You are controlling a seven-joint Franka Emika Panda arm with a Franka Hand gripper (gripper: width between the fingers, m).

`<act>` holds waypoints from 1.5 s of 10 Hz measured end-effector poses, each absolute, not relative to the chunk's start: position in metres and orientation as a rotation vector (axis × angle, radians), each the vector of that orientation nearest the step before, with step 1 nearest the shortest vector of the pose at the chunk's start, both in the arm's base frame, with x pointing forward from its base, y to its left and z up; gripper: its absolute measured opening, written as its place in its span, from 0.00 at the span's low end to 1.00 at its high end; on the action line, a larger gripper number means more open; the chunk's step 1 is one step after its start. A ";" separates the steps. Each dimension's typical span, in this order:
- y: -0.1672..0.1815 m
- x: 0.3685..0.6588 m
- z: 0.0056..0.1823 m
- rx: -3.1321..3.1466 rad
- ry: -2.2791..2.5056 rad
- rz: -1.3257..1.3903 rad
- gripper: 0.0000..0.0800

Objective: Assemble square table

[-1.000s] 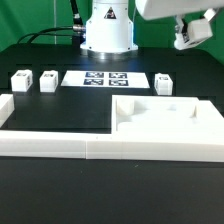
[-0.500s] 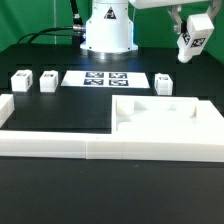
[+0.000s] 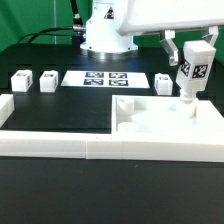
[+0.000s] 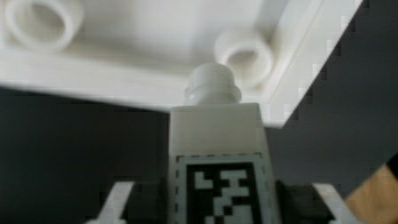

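Presently: leg-insertion step.
- Border wall (image 3: pixel 60 143) nearest, 6 o'clock in exterior view.
- Behind it, square tabletop (image 3: pixel 150 122) at 3 o'clock, lying flat against wall, recesses up.
- Over its 2 o'clock corner, gripper (image 3: pixel 192 55) partly closed, clamping table leg (image 3: pixel 187 97) upright.
- Wrist view: leg tip (image 4: pixel 210 85) just beside corner screw hole (image 4: pixel 246 57), not yet entered.
- Next move, as judged: small sideways correction onto hole, then descend and twist.
- Farther: loose leg (image 3: pixel 164 83) at 2 o'clock; second loose leg (image 3: pixel 47 81) and third loose leg (image 3: pixel 20 79) at 10 o'clock; marker board (image 3: pixel 100 77) at 12.

A black table (image 3: pixel 55 112) before a green backdrop (image 3: pixel 38 12).
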State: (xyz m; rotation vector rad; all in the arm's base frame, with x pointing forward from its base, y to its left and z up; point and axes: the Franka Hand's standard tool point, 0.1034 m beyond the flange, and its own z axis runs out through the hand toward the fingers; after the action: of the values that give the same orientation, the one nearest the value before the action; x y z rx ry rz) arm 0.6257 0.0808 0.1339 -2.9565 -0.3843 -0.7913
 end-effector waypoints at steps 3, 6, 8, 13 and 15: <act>0.073 0.618 0.125 -2.951 -0.381 -0.892 0.36; 0.087 0.615 0.117 -2.939 -0.387 -0.871 0.36; 0.105 0.619 0.109 -2.916 -0.407 -0.855 0.36; 0.117 0.612 0.088 -2.911 -0.426 -0.817 0.36; 0.114 0.612 0.086 -2.914 -0.419 -0.814 0.36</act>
State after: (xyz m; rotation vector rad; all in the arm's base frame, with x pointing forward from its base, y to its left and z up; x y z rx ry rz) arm 0.6124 0.1135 0.0860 -2.9137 -0.4192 -0.8138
